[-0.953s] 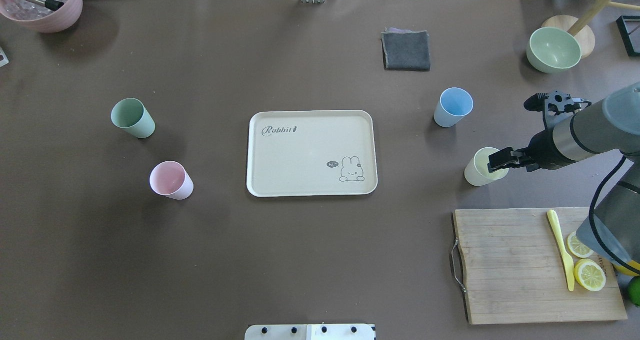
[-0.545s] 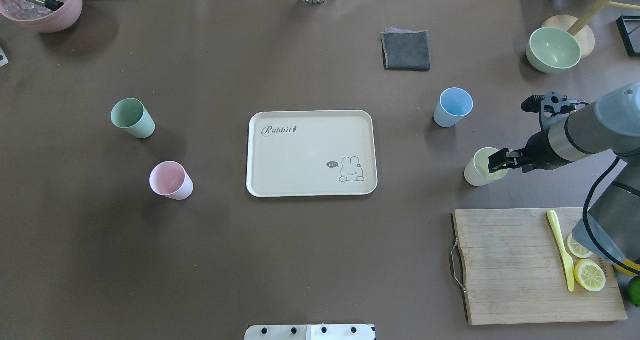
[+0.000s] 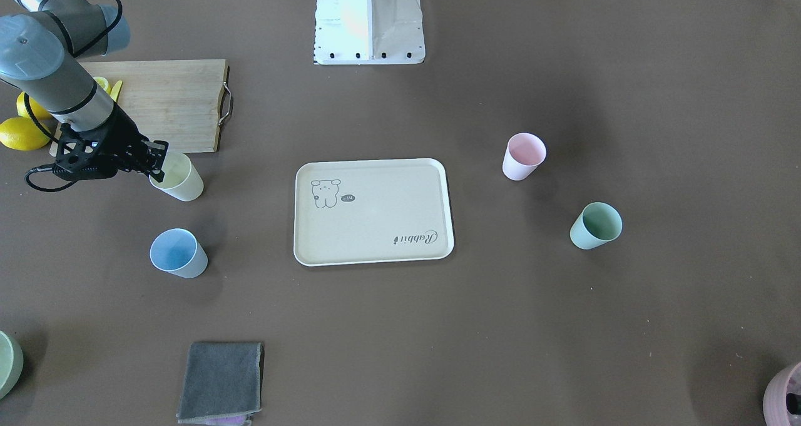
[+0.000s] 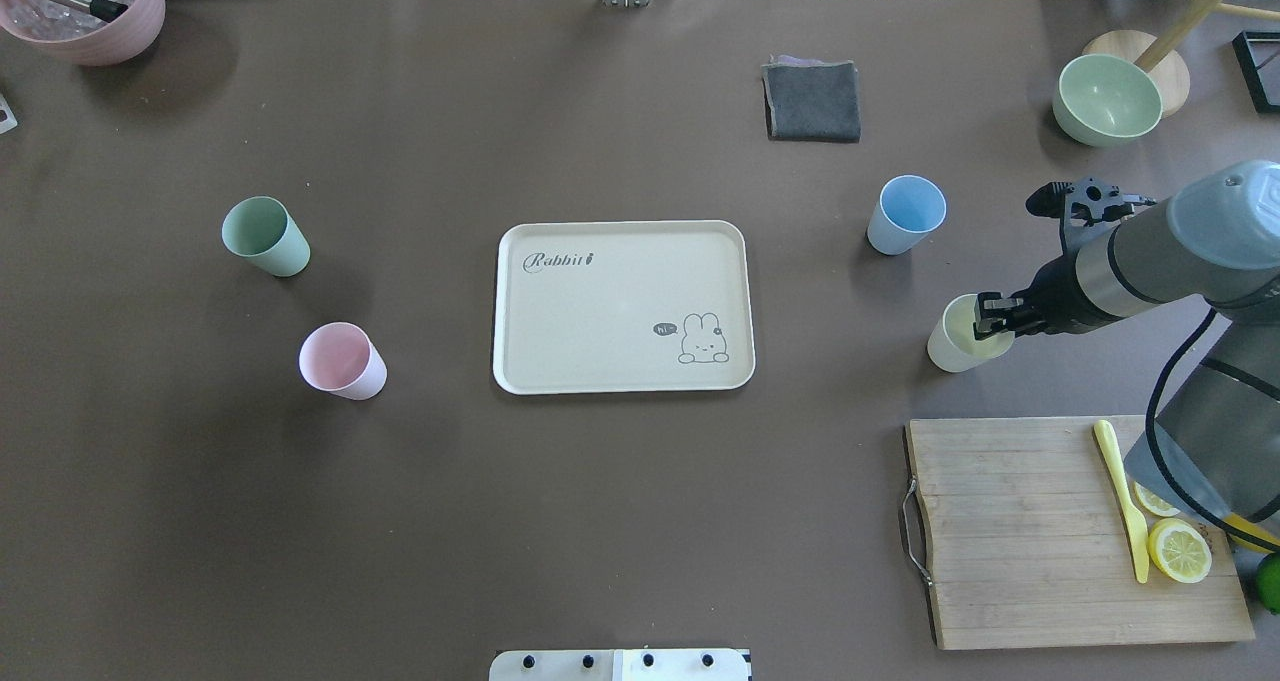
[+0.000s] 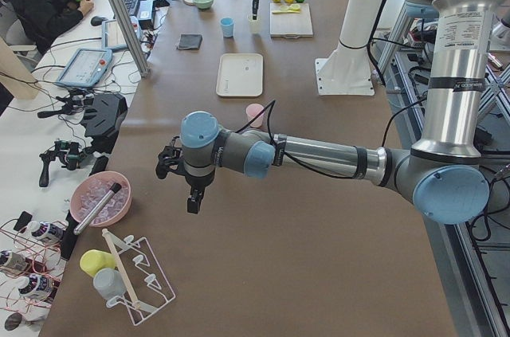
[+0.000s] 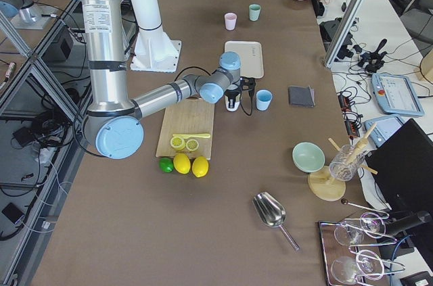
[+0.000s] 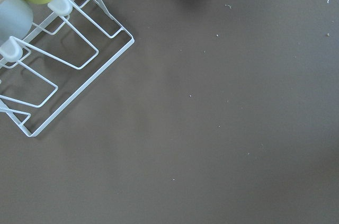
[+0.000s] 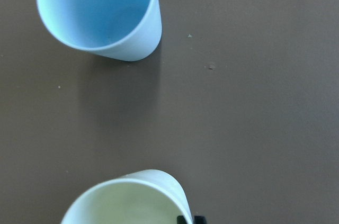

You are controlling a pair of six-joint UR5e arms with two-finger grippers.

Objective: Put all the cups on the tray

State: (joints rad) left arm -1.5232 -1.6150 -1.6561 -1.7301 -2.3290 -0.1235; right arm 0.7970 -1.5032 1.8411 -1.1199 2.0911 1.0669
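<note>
The cream tray (image 4: pixel 620 233) lies at the table's middle with nothing on it; it also shows in the front view (image 3: pixel 375 164). The pale yellow cup (image 4: pixel 950 349) stands right of it. My right gripper (image 4: pixel 988 318) is closed, low at that cup's rim on the arm's side, fingers gripping the rim (image 3: pixel 158 161). The wrist view shows the yellow cup (image 8: pixel 127 203) and the light blue cup (image 8: pixel 100 7). The blue cup (image 4: pixel 908 213), pink cup (image 4: pixel 340 361) and mint green cup (image 4: pixel 264 235) stand upright on the table. My left gripper (image 5: pixel 194 201) hangs over the table's left end; I cannot tell whether it is open or shut.
A wooden cutting board (image 4: pixel 1020 531) with lemon slices and a yellow knife lies at the front right. A grey cloth (image 4: pixel 812 99), a green bowl (image 4: pixel 1106 99) and a pink pot (image 4: pixel 85 16) stand along the back. A white wire rack (image 7: pixel 53 65) shows below the left wrist.
My right gripper has moved left and down onto the yellow cup's rim. The cups and tray have not moved.
</note>
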